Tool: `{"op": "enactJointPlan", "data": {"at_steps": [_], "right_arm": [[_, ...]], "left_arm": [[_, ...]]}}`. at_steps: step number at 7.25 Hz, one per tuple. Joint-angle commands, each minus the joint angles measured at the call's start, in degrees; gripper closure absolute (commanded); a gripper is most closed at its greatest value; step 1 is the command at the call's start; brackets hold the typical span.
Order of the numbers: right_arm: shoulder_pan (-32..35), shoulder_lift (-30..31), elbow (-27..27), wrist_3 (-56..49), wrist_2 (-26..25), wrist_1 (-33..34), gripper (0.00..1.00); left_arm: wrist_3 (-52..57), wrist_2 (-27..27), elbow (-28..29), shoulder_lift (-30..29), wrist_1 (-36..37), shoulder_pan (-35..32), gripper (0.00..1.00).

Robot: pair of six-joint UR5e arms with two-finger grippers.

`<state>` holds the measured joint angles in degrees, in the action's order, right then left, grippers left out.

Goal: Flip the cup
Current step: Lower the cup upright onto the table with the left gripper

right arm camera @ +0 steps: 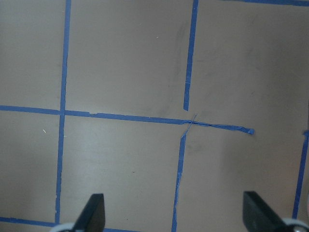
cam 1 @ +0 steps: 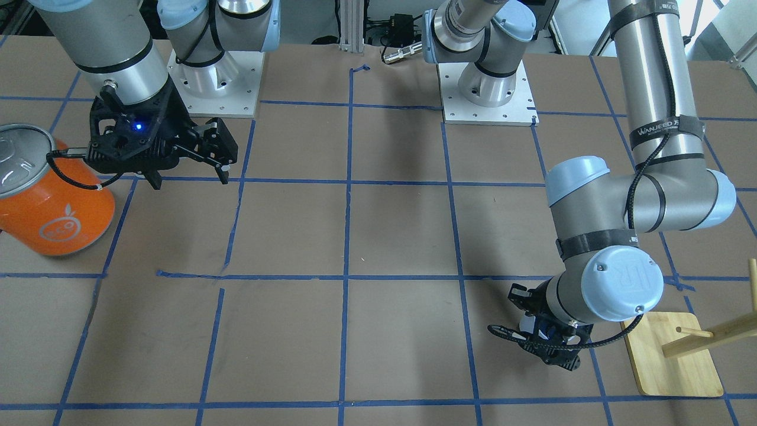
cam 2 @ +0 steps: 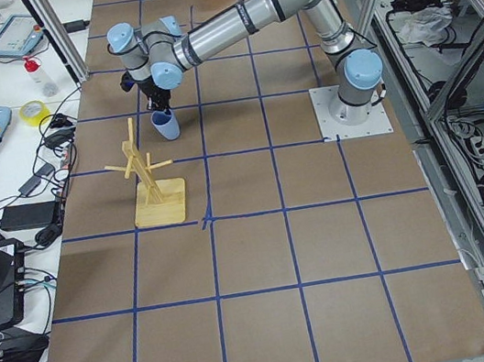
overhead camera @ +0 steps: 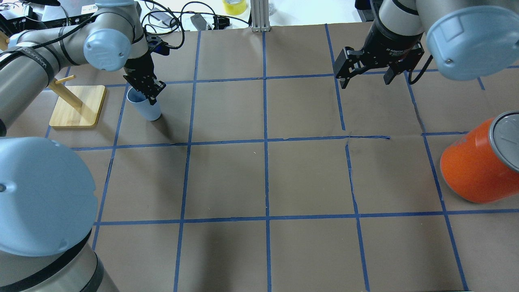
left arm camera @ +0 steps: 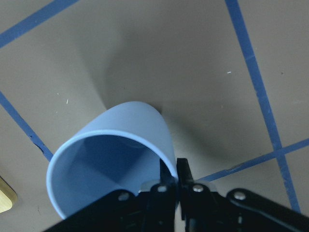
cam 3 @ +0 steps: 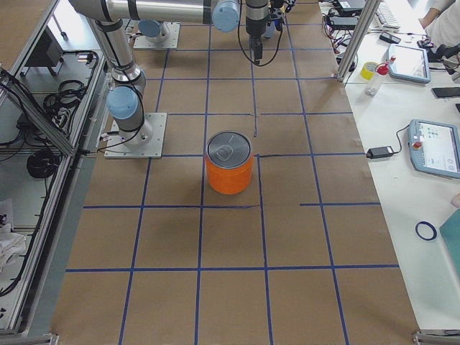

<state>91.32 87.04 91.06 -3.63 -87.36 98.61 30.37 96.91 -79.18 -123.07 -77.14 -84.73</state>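
The pale lavender-blue cup (overhead camera: 146, 108) is on the table at the far left, mouth up and leaning a little. It also shows in the exterior left view (cam 2: 168, 126). In the left wrist view I look into its open mouth (left arm camera: 120, 145). My left gripper (overhead camera: 151, 91) comes down from above and is shut on the cup's rim wall, one finger inside and one outside (left arm camera: 173, 176). In the front view the left wrist hides most of the cup. My right gripper (overhead camera: 367, 79) is open and empty, hovering over bare table at the far right (right arm camera: 174, 217).
A big orange can (overhead camera: 474, 166) with a silver top stands at the right edge, close to my right gripper in the front view (cam 1: 53, 201). A wooden peg stand on a bamboo base (overhead camera: 77, 106) stands just left of the cup. Blue tape lines grid the brown table.
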Motion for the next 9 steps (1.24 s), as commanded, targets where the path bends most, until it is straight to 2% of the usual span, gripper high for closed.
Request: {"op": "enactJointPlan", "data": {"at_steps": [1, 2, 6, 7, 9], "right_arm": [[0.09, 0.49, 0.0, 0.11, -0.52, -0.26, 0.0], [0.09, 0.5, -0.09, 0.2, -2.7, -0.18, 0.0], [0.18, 0.5, -0.09, 0.29, -3.16, 0.09, 0.0], [0.18, 0.5, 0.0, 0.29, -3.08, 0.09, 0.0], [0.09, 0.5, 0.0, 0.2, -3.07, 0.26, 0.0]], "left_arm": [[1.27, 0.13, -0.62, 0.45, 2.43, 0.0, 0.87], [1.71, -0.14, -0.8, 1.24, 2.44, 0.0, 0.02], [1.28, -0.31, -0.81, 4.49, 2.17, -0.17, 0.0], [1.27, -0.23, -0.54, 7.72, 0.78, -0.79, 0.0], [0.4, -1.1, -0.89, 16.67, -11.13, -1.58, 0.0]]}}
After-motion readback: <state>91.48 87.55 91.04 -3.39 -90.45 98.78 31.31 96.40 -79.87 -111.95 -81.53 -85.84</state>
